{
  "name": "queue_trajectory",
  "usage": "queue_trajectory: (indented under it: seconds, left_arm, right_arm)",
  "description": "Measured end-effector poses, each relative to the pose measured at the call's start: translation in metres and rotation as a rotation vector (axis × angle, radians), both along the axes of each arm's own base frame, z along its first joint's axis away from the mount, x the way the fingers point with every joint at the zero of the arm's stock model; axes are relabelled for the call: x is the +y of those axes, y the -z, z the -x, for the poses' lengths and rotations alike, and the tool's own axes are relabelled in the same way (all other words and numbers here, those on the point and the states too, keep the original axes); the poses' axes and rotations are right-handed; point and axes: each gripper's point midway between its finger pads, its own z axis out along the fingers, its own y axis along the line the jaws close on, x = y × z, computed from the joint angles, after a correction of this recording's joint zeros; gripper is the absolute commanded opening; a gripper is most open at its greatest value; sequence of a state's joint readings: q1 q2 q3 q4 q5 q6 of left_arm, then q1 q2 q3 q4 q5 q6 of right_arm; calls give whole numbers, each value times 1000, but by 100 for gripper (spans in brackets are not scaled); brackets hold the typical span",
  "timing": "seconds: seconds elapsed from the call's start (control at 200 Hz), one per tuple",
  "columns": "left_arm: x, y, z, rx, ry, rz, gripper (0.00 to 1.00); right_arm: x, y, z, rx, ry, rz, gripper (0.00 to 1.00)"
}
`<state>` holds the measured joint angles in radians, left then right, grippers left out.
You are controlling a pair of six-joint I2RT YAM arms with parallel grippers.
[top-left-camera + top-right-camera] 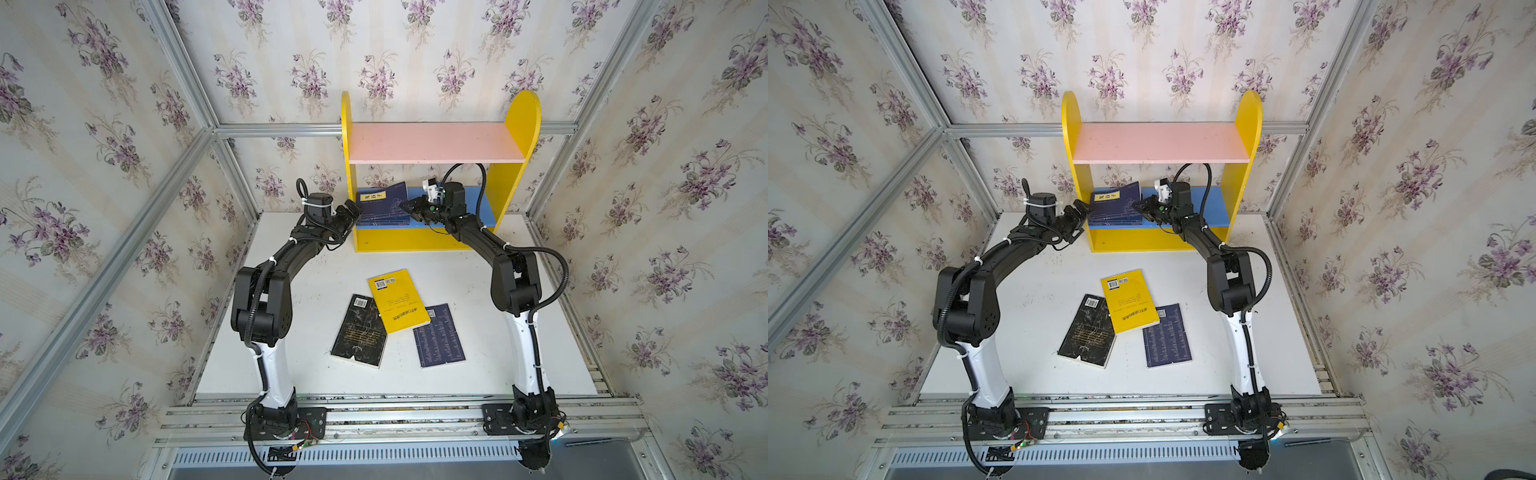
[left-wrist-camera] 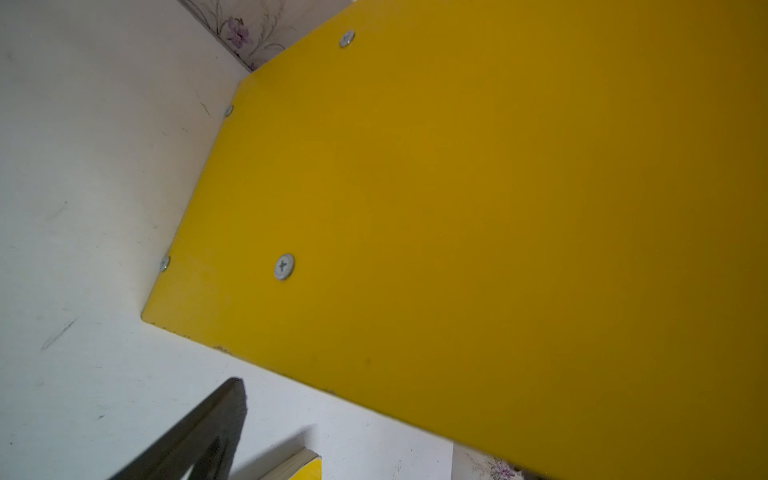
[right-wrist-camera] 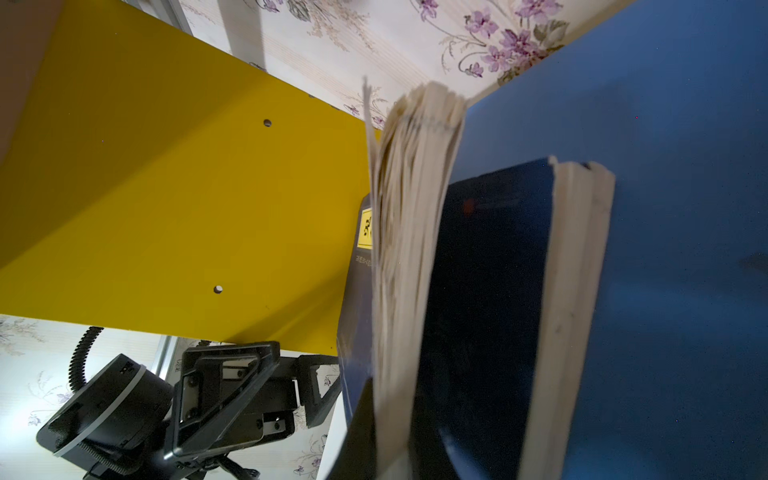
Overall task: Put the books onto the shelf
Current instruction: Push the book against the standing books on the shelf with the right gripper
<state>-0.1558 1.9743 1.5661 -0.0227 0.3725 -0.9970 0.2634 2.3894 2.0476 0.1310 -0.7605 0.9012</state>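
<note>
Left pincer [image 1: 350,220] spread, right pincer [image 1: 405,205] pressed together by shelved navy books [image 1: 382,208], three books [image 1: 398,301] on table [image 1: 311,291]

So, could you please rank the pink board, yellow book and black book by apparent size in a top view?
1. pink board
2. yellow book and black book: these look alike, and the yellow one overlaps the black, so I leave them unranked.
</note>
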Motion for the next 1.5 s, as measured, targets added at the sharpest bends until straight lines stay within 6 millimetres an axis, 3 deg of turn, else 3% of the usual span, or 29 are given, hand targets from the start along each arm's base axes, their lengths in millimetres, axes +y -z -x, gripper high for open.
queue_trajectory:
  seconds: [0.585,1.039,1.354,1.499]
  left_arm:
    - [-2,-2,0,-3,8,4,99]
    - [-2,-3,-1,-6,8,5,99]
    - [-1,11,0,24,1,3,99]
    - [0,26,0,57,-17,-1,99]
  right_arm:
    - [0,-21,0,-9,-43,-77,5]
    - [0,-5,3,23,-44,-75,5]
    - [0,-4,3,20,-41,-75,5]
    - [0,-2,3,23,-41,-74,5]
